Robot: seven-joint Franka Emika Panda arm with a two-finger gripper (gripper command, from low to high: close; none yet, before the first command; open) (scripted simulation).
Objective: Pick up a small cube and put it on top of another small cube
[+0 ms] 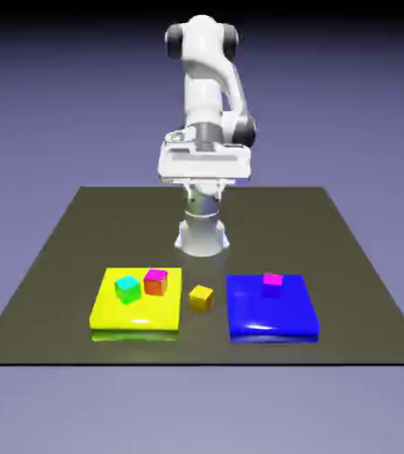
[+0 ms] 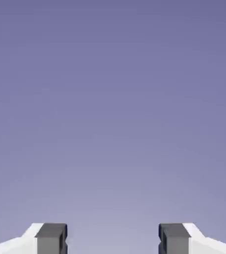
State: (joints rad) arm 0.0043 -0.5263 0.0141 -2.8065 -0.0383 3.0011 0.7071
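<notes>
Orange-yellow cube (image 1: pixel 201 299) on dark desk (image 1: pixel 202 355), upright, turned corner-on toward camera; no long axis, sides look equal. White pincer (image 2: pixel 113 239) spread wide.

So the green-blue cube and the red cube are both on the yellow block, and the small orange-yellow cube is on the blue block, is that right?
Not quite: the exterior view shows the orange-yellow cube on the table, between the two blocks. The other two cubes are on the yellow block, as you said.
</notes>
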